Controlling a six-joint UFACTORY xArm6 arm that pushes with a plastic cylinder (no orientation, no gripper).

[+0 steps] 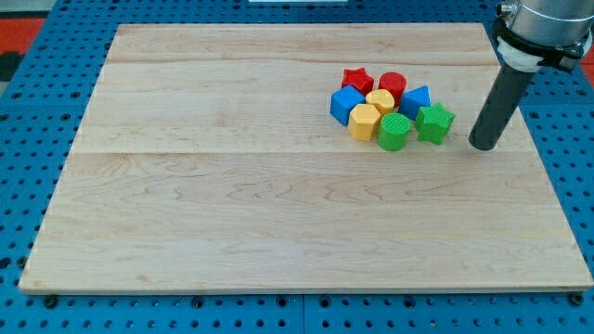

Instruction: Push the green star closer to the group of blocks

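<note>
The green star (434, 122) lies on the wooden board (232, 204) at the right edge of a tight cluster of blocks. It is a small gap from a green round block (393, 132) on its left and touches a blue block (415, 100) above it. The cluster also holds a red star (357, 81), a red round block (393, 84), a blue cube (346, 105) and two yellow blocks (380, 101) (364, 122). My tip (483, 146) rests on the board just right of the green star, a small gap apart.
The board lies on a blue perforated table (28, 111). The arm's dark rod (501, 93) rises from the tip toward the view's top right corner. The board's right edge (543, 167) is close to the tip.
</note>
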